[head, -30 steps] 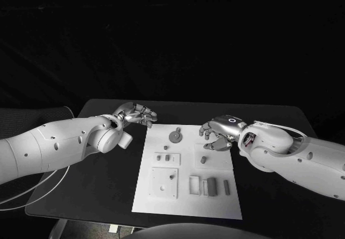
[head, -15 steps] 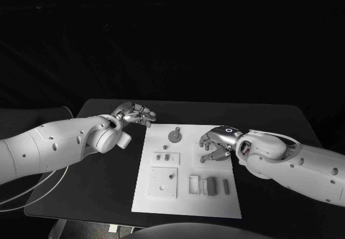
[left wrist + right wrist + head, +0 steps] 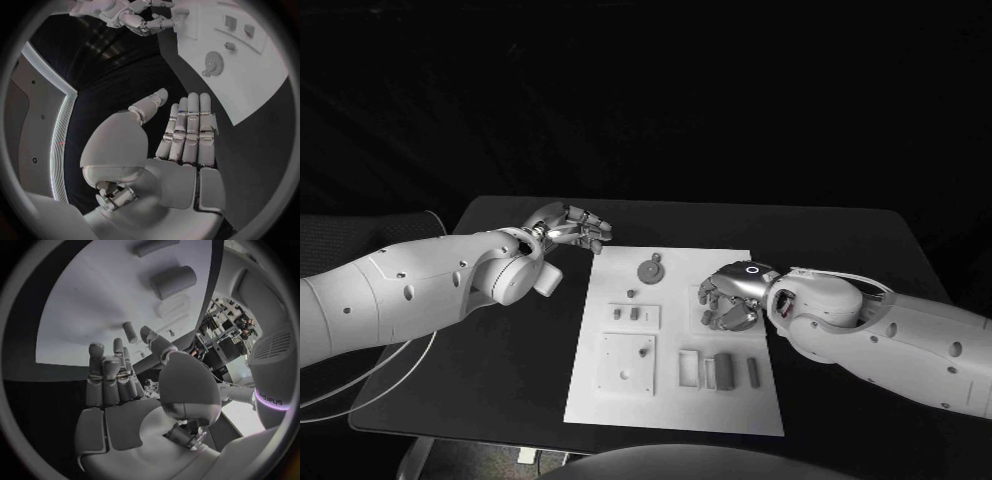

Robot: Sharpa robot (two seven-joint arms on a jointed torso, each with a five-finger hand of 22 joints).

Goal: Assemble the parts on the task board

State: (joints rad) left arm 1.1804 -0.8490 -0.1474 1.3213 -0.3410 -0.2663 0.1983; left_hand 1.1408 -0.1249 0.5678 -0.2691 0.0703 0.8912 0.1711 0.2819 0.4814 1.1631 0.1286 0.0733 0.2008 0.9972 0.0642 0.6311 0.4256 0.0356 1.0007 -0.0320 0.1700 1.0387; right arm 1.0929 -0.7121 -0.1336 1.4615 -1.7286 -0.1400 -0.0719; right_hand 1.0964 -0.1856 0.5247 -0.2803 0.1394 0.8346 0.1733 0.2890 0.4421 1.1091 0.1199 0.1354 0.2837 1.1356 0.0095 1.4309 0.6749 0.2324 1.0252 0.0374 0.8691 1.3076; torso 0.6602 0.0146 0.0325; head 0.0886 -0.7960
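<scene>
On task board (image 3: 733, 400): grey parts (image 3: 720, 374) in slots; right hand (image 3: 730, 298) over it, left hand (image 3: 570, 229) beside, both partly open, empty.

Two bulky white arms are seen, their smooth shells dotted with small dark screw holes; a pale cable is looped beneath the left arm (image 3: 401, 295); the left hand (image 3: 571, 229) and right hand (image 3: 731, 292) are built of silver segmented fingers; a glowing ring is borne by the right wrist.
</scene>
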